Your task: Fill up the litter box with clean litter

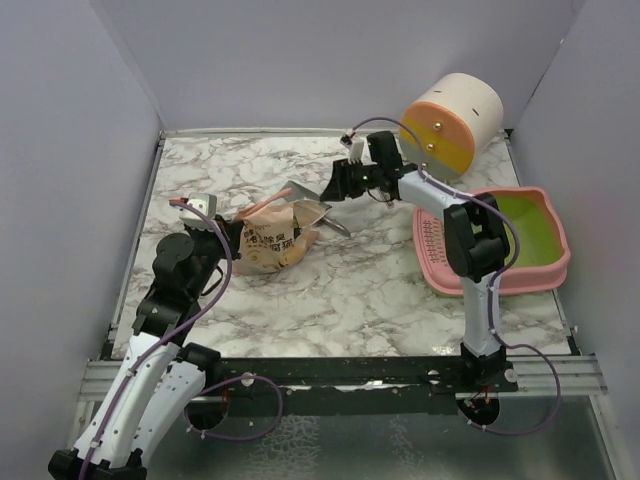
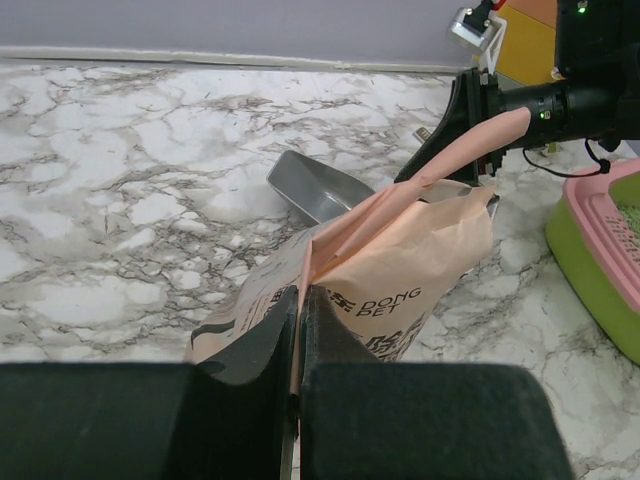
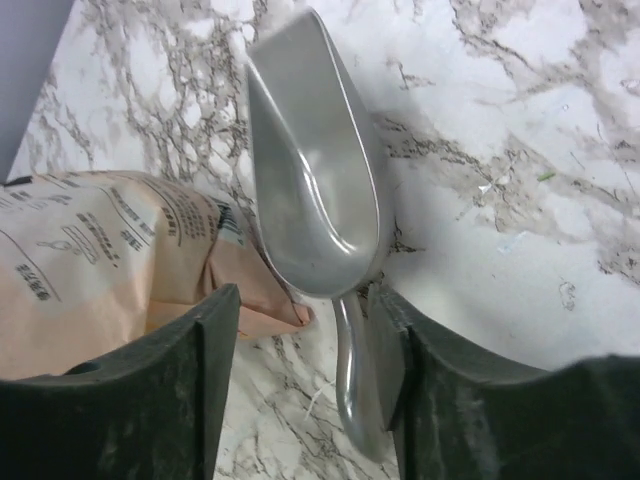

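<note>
Against the table's (image 1: 380, 290) right edge, the litter box (image 1: 530, 278), just before the cream drum (image 1: 450, 120). Left of the box, right gripper (image 3: 300, 305) spread wide astride the silver scoop's (image 3: 315, 180) handle. Farther left of the box, left gripper (image 2: 298, 340) clamped on the paper bag (image 2: 400, 290).

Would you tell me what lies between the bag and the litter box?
Top view: the scoop lies beside the bag, the right gripper over its handle; beyond that, bare marble up to the litter box.

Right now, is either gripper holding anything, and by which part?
The left gripper pinches the paper bag by a folded edge. The right gripper stands open astride the metal scoop's handle, holding nothing.
</note>
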Tool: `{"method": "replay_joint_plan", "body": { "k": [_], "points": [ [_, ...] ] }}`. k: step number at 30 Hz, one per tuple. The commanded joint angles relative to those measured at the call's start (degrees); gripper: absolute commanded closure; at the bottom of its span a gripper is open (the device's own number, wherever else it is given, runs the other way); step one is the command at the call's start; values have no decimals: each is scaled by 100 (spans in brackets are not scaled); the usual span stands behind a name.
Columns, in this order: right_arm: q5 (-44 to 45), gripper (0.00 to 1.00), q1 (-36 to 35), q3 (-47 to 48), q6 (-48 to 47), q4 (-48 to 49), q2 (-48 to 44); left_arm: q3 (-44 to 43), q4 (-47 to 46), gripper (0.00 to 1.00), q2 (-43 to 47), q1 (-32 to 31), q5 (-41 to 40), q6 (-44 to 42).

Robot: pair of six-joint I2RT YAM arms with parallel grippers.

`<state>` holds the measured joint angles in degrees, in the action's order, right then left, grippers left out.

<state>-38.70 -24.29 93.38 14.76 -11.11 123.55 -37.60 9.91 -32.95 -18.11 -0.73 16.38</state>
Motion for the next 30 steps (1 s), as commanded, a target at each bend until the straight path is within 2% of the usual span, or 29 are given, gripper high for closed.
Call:
{"method": "replay_joint_plan", "body": {
  "k": [1,4,13,17,22,30],
  "points": [
    [8,43,12,429,-102,-95,-3,-195,-125,100,164,31,-240,47],
    [88,41,12,126,-107,-19,-267,-237,-109,100,174,30,-236,51],
    [144,41,-1,-1546,-83,26,-2494,-284,-112,100,189,31,-65,100],
    [216,41,-72,-1872,-80,-194,-3220,-248,-125,100,245,34,21,153],
    [754,41,-653,-1535,-446,-651,-3047,-225,-177,100,320,34,90,221],
    [79,42,-691,-1503,-1205,-133,-2606,-407,116,100,599,31,75,170]
  ]
}}
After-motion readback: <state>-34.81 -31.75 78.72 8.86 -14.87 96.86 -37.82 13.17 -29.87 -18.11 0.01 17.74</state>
